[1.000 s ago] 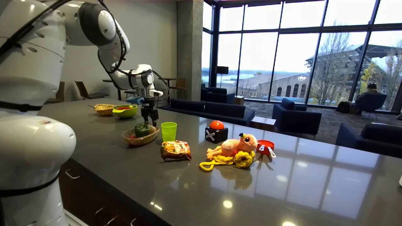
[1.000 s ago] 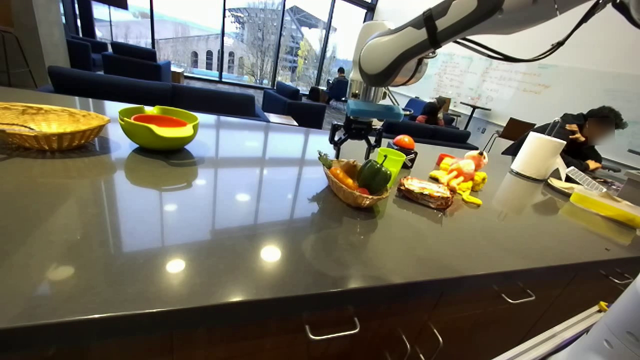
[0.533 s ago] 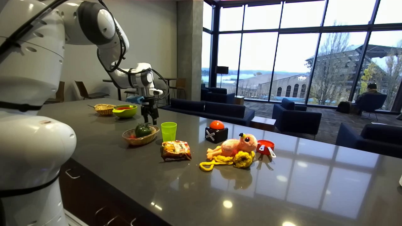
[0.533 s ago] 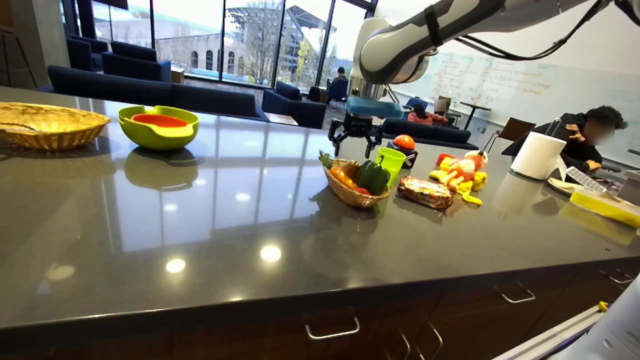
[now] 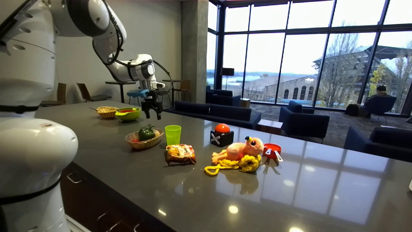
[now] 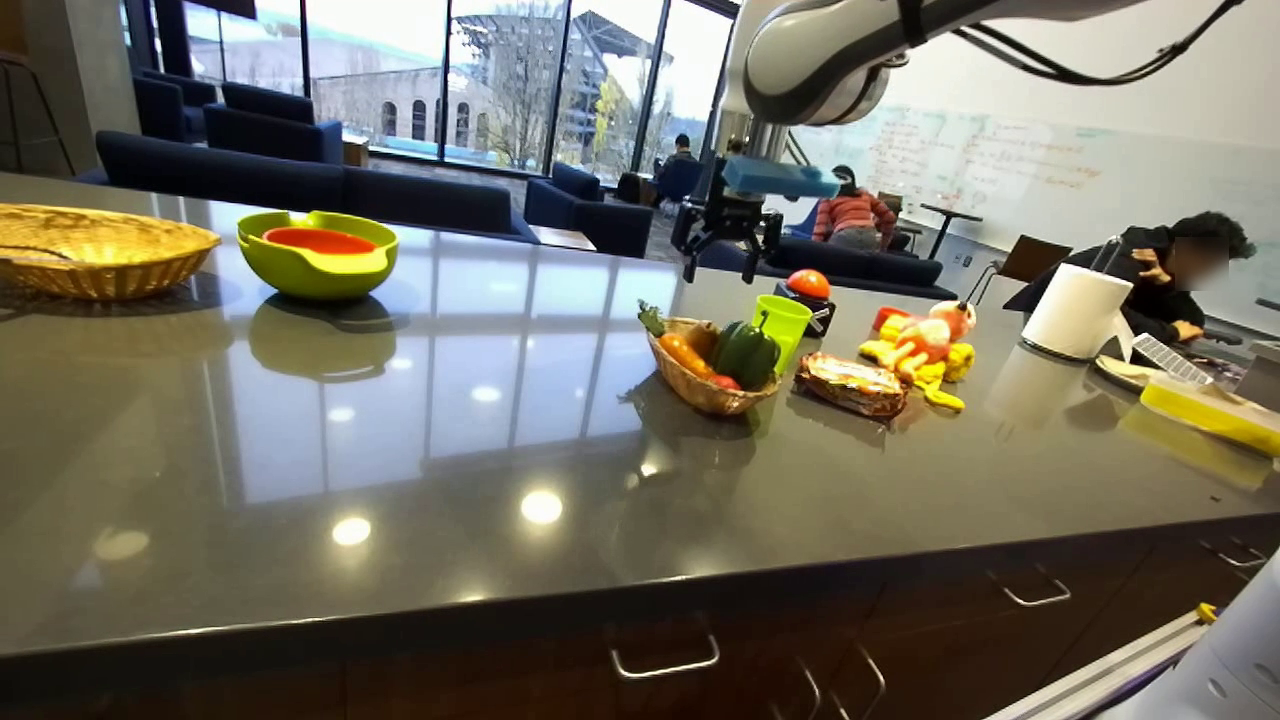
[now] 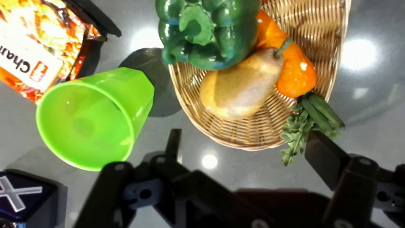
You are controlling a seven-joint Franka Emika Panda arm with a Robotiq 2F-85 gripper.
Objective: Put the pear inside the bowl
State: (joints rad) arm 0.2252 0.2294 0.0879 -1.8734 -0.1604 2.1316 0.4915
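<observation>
The yellow-brown pear [image 7: 243, 85] lies in a wicker basket [image 7: 234, 136] between a green pepper [image 7: 208, 31] and an orange gourd-like vegetable [image 7: 292, 69]. The pear also shows in an exterior view [image 5: 157, 132], partly hidden by the pepper. A green bowl [image 6: 320, 275] with an orange-red inside stands apart on the counter; it shows in both exterior views [image 5: 128, 117]. My gripper [image 7: 245, 136] is open with nothing between its fingers. In both exterior views it [image 5: 153, 116] hangs above and behind the basket, touching nothing [image 6: 720, 270].
A green cup [image 7: 139, 91] stands beside the basket, with a snack packet [image 5: 181, 154] near it. A black box with an orange button [image 5: 222, 135], a pink plush bird [image 5: 238, 150] and red measuring cups [image 5: 272, 151] lie farther along. A larger basket [image 6: 100, 265] stands beyond the bowl.
My gripper has risen from close over the basket to well above it, and moved slightly right in an exterior view. It stays open. The basket and bowl stay in place.
</observation>
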